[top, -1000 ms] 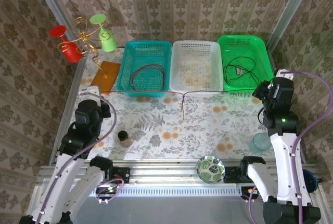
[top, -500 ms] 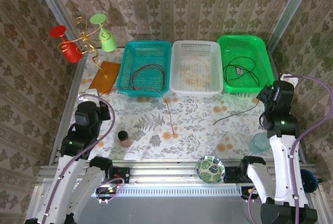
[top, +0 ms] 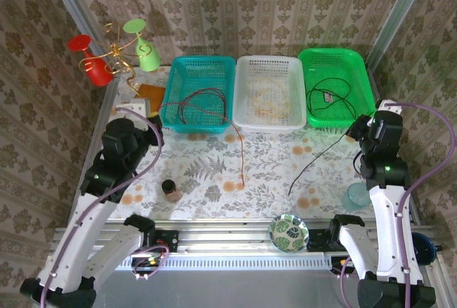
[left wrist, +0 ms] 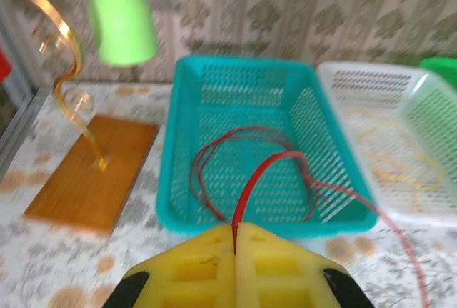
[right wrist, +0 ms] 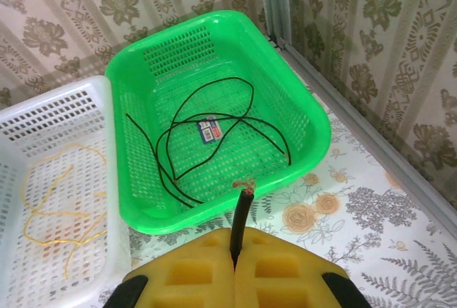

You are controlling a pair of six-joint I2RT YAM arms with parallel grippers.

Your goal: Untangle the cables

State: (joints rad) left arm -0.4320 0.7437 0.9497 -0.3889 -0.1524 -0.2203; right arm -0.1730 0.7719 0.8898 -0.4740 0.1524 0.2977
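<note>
A dark red cable (top: 241, 152) loops inside the teal basket (top: 171, 93), and a second red cable crosses its front rim and trails down onto the table. My left gripper (top: 154, 131) is at the basket's front left corner. In the left wrist view its yellow fingers (left wrist: 193, 265) are shut on the second red cable (left wrist: 265, 169). My right gripper (top: 355, 131) is shut on a black cable (top: 318, 161) whose free end lies on the table. The bare copper tip (right wrist: 243, 186) sticks out past the pads. Another black cable (right wrist: 214, 136) lies in the green basket (right wrist: 314, 136). A yellow cable (right wrist: 50, 208) lies in the white basket (top: 246, 118).
A gold stand with red and green cups on a wooden base (top: 151, 94) is at the far left. A small brown jar (top: 170, 189), a patterned bowl (top: 288, 232) and a clear cup (top: 355, 196) sit along the near edge.
The line stretched taut between the grippers has parted into a red and a black cable. My left gripper moved toward the teal basket. The black cable's loose end swung nearer.
</note>
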